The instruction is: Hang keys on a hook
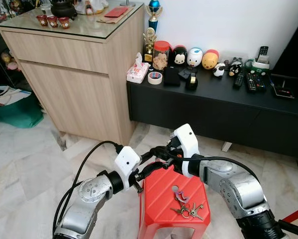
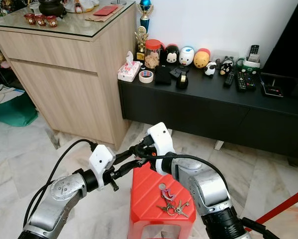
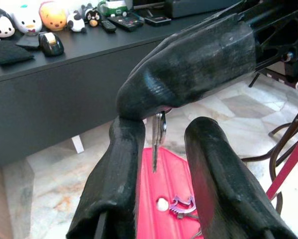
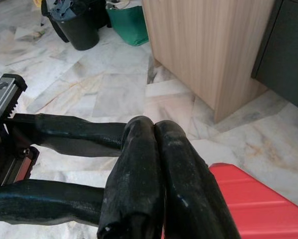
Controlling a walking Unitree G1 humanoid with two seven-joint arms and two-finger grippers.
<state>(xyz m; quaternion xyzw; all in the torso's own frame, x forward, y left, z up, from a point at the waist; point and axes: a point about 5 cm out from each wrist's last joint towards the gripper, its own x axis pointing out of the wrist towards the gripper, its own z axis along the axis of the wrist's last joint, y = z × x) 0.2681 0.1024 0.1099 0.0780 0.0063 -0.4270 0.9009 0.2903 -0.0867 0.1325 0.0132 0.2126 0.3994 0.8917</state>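
Note:
A bunch of keys (image 1: 186, 205) with a purple fob lies on top of a red plastic stool (image 1: 158, 196). Both grippers meet high above the stool. My right gripper (image 4: 153, 125) is shut, and a small thin metal piece (image 3: 158, 135) hangs from its fingertips. My left gripper (image 3: 161, 128) is open, its fingers (image 3: 121, 164) on either side of that hanging piece without touching it. The keys (image 3: 181, 205) lie below and beyond both grippers. I cannot tell whether the metal piece is a hook or a key.
A tall wooden cabinet (image 1: 79, 74) stands at the left. Along the white wall runs a low black TV bench (image 1: 213, 99) with toys, remotes, tape and a tissue pack. A green bag (image 1: 17, 109) sits on the marble floor at the far left.

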